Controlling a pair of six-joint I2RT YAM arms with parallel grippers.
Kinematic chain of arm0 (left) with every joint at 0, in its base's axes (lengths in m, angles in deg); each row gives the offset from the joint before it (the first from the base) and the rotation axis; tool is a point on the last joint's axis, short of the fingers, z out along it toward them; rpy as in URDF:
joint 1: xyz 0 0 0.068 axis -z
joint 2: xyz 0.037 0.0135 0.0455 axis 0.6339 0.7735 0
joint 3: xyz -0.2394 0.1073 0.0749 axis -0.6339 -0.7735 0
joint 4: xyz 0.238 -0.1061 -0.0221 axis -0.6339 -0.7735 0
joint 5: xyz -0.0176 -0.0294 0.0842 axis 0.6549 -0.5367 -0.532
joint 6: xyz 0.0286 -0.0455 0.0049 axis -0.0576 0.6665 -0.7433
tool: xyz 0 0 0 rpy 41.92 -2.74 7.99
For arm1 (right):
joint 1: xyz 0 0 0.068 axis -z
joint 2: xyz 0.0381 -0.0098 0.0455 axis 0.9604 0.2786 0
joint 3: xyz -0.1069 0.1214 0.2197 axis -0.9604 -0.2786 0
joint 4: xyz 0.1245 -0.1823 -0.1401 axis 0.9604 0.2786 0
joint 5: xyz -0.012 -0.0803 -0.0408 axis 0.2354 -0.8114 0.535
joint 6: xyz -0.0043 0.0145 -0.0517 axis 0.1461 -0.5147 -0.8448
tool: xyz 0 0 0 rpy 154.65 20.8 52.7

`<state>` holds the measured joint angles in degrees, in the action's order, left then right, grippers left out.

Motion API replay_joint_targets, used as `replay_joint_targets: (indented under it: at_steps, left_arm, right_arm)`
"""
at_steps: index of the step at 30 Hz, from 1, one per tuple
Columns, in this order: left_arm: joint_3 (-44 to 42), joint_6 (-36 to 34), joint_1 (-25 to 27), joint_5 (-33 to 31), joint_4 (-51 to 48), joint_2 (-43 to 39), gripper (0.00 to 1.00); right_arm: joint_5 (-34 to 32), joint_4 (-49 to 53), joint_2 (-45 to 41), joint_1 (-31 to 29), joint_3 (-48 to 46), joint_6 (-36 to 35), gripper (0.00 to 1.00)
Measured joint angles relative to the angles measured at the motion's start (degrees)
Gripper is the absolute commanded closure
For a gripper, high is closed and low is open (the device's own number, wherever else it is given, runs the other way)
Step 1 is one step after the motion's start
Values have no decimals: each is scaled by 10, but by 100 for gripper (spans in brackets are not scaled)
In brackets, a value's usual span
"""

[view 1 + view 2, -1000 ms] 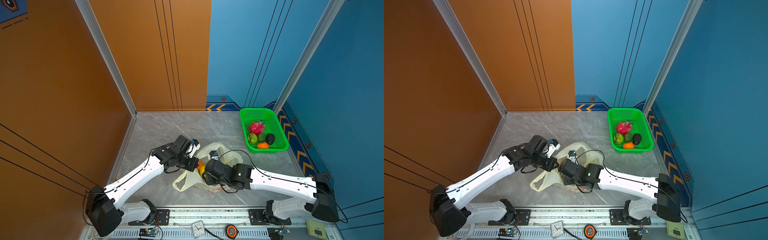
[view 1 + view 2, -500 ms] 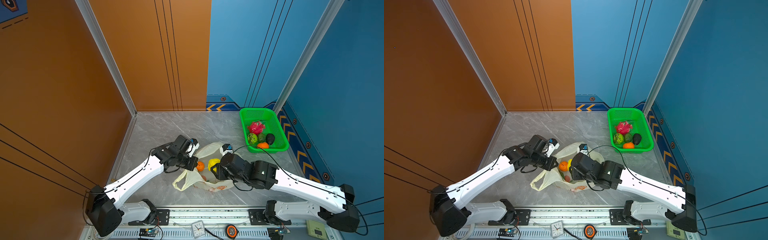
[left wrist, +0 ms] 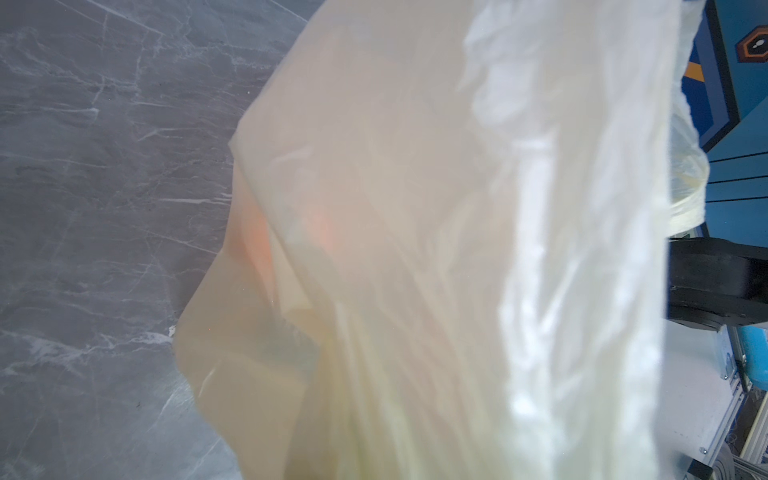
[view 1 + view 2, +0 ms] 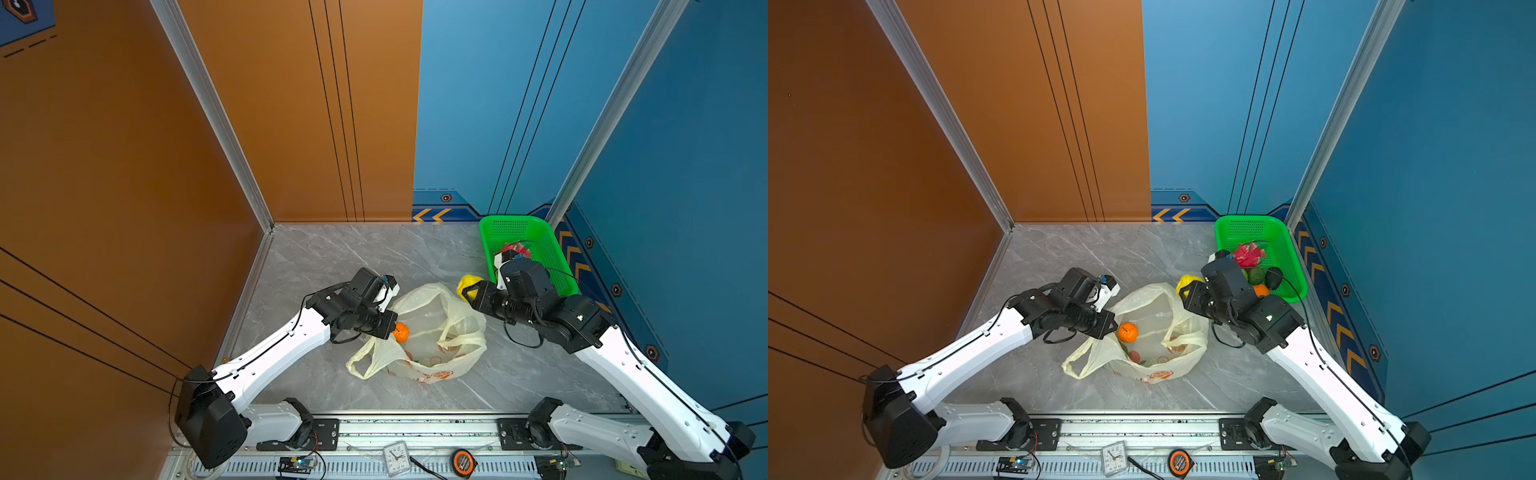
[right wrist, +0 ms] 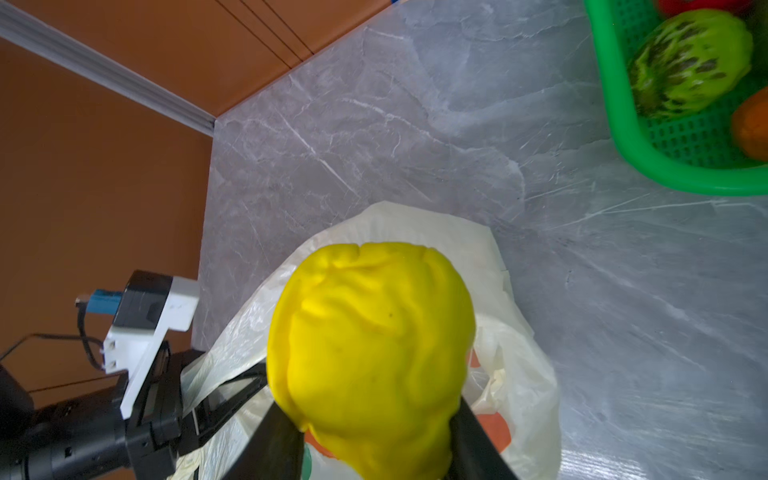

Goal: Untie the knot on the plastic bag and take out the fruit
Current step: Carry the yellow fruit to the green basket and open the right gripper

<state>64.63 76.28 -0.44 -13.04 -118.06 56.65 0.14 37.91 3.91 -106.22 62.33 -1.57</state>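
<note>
The pale cream plastic bag (image 4: pixel 432 332) (image 4: pixel 1154 328) lies open on the grey floor, handle loops loose; the knot is out of view. An orange (image 4: pixel 401 332) (image 4: pixel 1128 332) sits inside its mouth. My left gripper (image 4: pixel 388 328) (image 4: pixel 1111 328) is shut on the bag's rim, and bag film (image 3: pixel 415 249) fills the left wrist view. My right gripper (image 4: pixel 471 291) (image 4: pixel 1187 286) (image 5: pixel 374 436) is shut on a yellow fruit (image 4: pixel 468 282) (image 5: pixel 370 332), held above the floor between the bag and the basket.
A green basket (image 4: pixel 490 232) (image 4: pixel 1225 226) (image 5: pixel 623 137) stands at the back right with a dragon fruit (image 4: pixel 1248 254), a green fruit (image 5: pixel 690 62), an avocado (image 4: pixel 1274 277) and an orange (image 4: pixel 1260 289). A clock (image 4: pixel 397 457) and tape measure (image 4: pixel 460 461) lie on the front rail.
My right gripper has lifted the yellow fruit out of the bag and carried it right and back towards the basket. The left arm has stayed put, holding the bag.
</note>
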Motion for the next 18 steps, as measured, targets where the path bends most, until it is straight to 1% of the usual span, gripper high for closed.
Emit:
replay_joint_targets:
  at_steps: [4,7,10,13,18]
  left_arm:
    - [5,0,0,0,0,0,95]
    - [5,0,0,0,0,0,95]
    - [5,0,2,0,0,0,95]
    - [5,0,4,0,0,2,95]
    - [5,0,12,0,0,4,95]
  right_arm:
    - [45,6,18,129,5,-49,57]
    - [68,4,49,214,8,-88,57]
    - [84,-2,88,286,8,-118,57]
    - [91,-26,131,337,8,-139,57]
    - [94,-75,218,396,20,-158,56]
